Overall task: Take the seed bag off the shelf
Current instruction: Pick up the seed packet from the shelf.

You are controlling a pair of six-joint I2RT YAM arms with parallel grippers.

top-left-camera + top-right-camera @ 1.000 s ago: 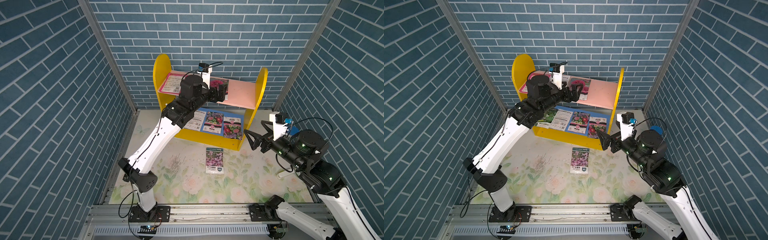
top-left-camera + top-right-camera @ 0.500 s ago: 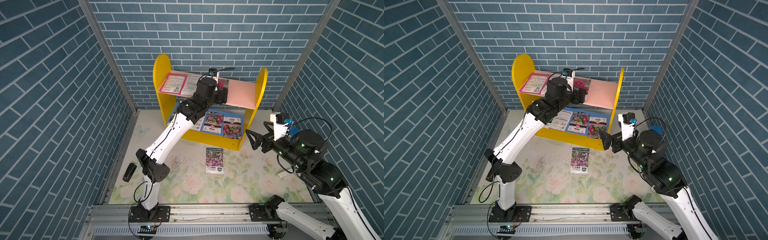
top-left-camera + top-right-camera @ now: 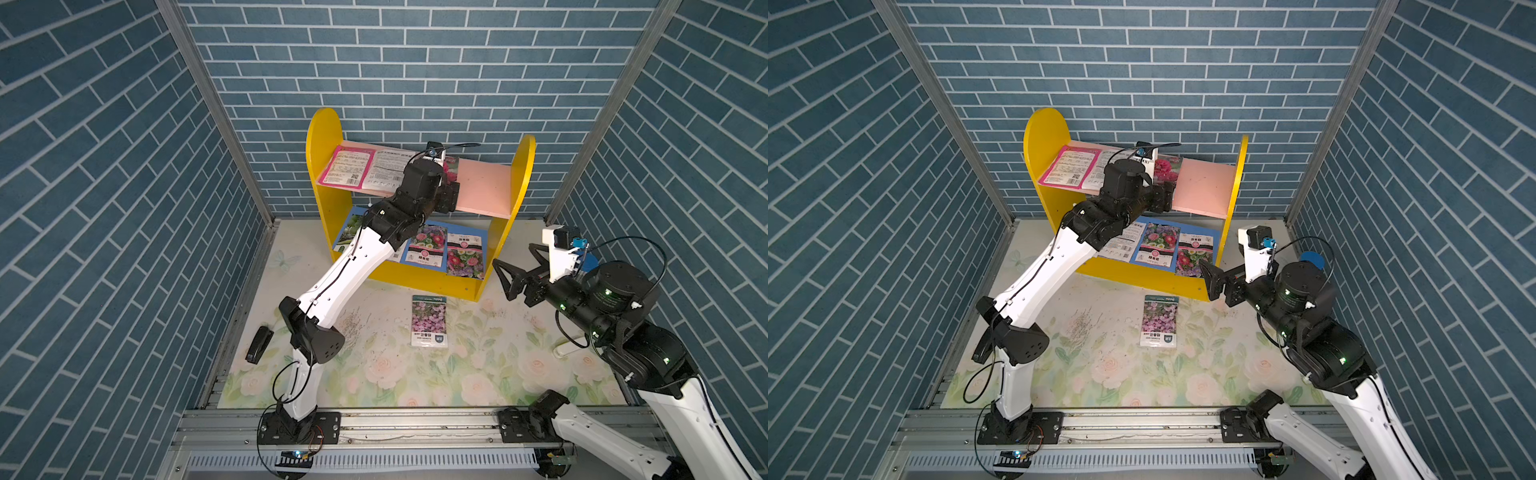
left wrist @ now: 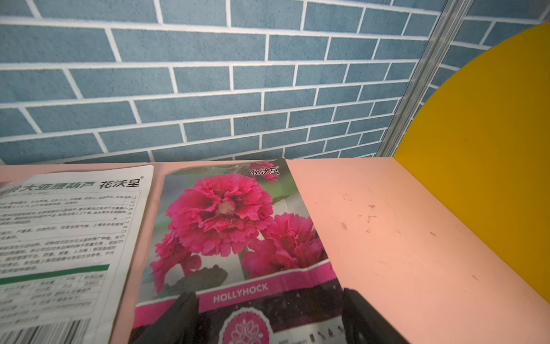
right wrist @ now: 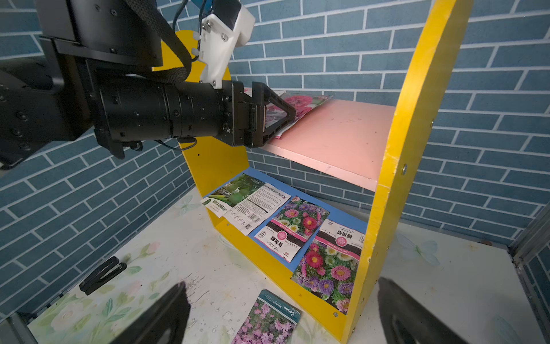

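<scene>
The left claw [image 4: 269,293], fingers [image 4: 181,312] apart, straddles the near end of the hollyhock seed bag [image 4: 232,226] on the shelf [image 4: 491,149]. The right claw [image 5: 282,284] gapes wide beside the shelf.

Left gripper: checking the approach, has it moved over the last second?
Yes. The left gripper has shifted along the shelf's pink upper board toward the right-hand yellow side panel, to the hollyhock seed bag's near edge.

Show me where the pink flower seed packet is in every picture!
Both top views: hollyhock packet on pink upper board, half hidden by left gripper.
Left wrist: packet straight ahead, beside white text packet.
Right wrist: packet on the board, behind the left gripper.
Shared landmark: yellow side panel nearest it.
</scene>
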